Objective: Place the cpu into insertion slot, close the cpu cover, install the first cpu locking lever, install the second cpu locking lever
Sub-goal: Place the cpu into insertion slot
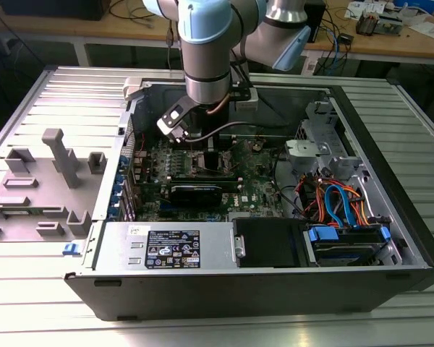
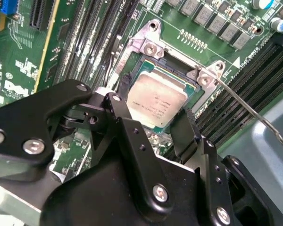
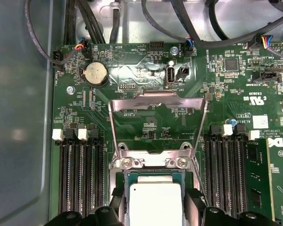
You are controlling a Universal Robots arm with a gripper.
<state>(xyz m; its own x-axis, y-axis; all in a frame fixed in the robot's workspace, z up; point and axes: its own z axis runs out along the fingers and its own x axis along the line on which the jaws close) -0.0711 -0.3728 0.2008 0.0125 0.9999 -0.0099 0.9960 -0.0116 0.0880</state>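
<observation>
The cpu (image 2: pixel 156 104), a small square chip with a dull silver top, lies level in the insertion slot (image 2: pixel 151 47) on the green motherboard. My gripper (image 2: pixel 155 112) straddles it, one black finger (image 2: pixel 120 110) beside each of two opposite edges, not yet shut on it. The first wrist view shows the same thing: the cpu (image 3: pixel 155 202) sits between the fingertips of the gripper (image 3: pixel 155 212). The cpu cover (image 3: pixel 158 100), a thin silver frame, stands raised past the slot's hinge. A thin locking lever (image 2: pixel 254 117) sticks out free beside the slot. In the exterior view the gripper (image 1: pixel 200 148) is low inside the computer case.
Long black memory slots (image 3: pixel 80 174) flank the socket on both sides. A coin battery (image 3: pixel 95 74) and cable plugs lie beyond the cover. The case also holds a black expansion card (image 1: pixel 195 194), a power supply (image 1: pixel 166 246) and drive cables (image 1: pixel 340 202). Grey fixtures (image 1: pixel 54 173) stand outside it.
</observation>
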